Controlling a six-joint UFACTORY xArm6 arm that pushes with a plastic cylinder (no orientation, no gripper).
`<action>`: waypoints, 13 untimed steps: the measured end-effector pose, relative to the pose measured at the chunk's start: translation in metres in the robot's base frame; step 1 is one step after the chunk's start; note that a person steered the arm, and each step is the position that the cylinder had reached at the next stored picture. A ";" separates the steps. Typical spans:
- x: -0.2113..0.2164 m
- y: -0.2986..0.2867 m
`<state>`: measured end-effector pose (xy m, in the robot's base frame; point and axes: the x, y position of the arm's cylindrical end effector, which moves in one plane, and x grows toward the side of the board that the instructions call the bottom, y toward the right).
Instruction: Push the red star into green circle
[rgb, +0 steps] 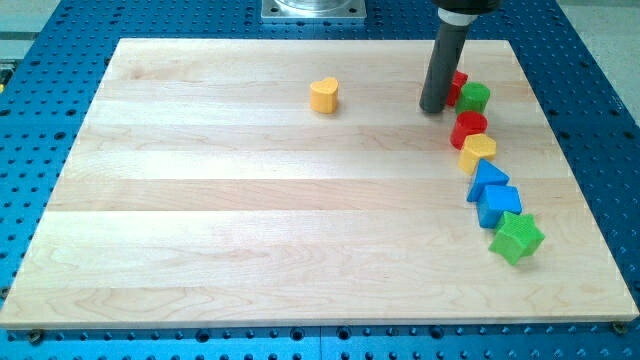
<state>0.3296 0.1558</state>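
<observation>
Right now my tip (434, 108) sits touching red star (458, 86), w/ green circle (475, 97) just beside; no gripper, nothing held.

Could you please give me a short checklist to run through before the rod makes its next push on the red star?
1. My tip on the board, left of the red star: ok.
2. Tip touching the star: cannot tell, the rod hides that side.
3. Green circle directly right of the star: ok.
4. Star already against the circle: ok, they appear to touch.
5. Red block below stays out of a rightward push: ok.
</observation>
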 end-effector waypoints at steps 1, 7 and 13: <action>-0.006 0.005; -0.100 0.015; -0.058 0.069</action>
